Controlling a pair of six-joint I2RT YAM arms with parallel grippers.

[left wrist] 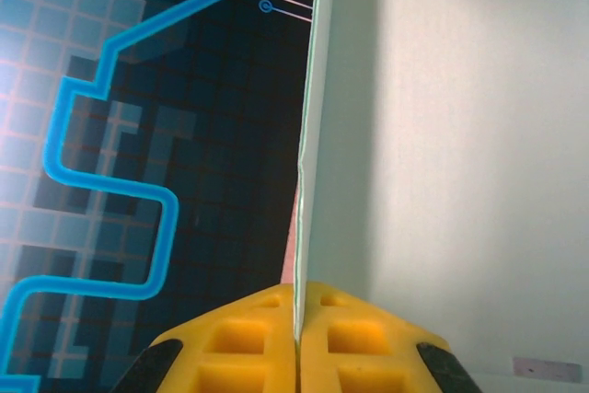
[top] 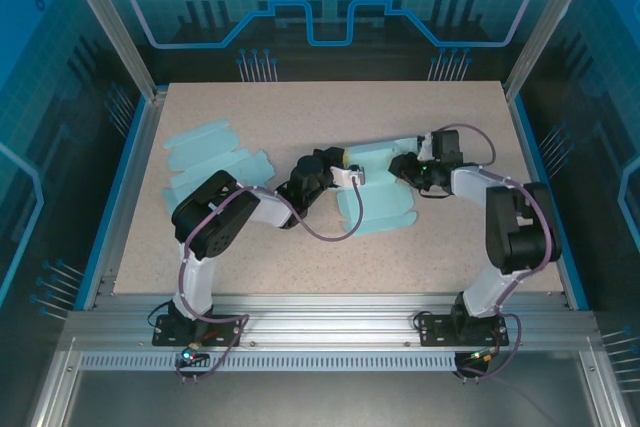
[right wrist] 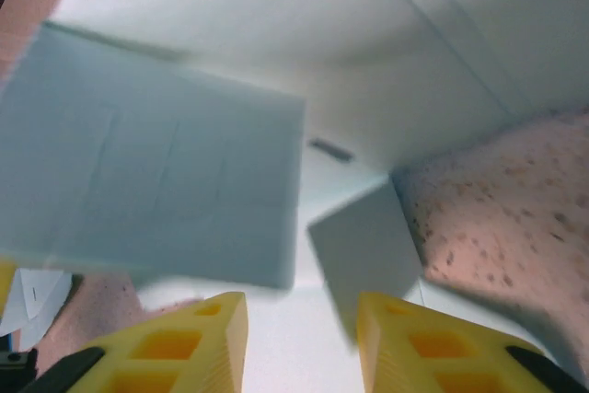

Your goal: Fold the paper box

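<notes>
The pale teal paper box [top: 378, 205] lies partly unfolded in the middle of the table, one panel raised toward the back. My left gripper [top: 347, 173] is shut on the thin edge of an upright panel [left wrist: 442, 163], and that edge runs straight up from between the yellow fingers [left wrist: 248, 338]. My right gripper [top: 404, 167] hovers at the box's right end. In the right wrist view its jaws [right wrist: 302, 338] stand open over the white inside of the box, with a large flap [right wrist: 166, 172] to the left and a small flap [right wrist: 363, 250] close by the right finger; nothing sits between them.
Several flat teal box blanks [top: 205, 152] lie at the table's back left. The speckled tabletop [top: 300, 257] is bare toward the front. Aluminium frame posts [top: 110, 22] and blue side rails bound the workspace.
</notes>
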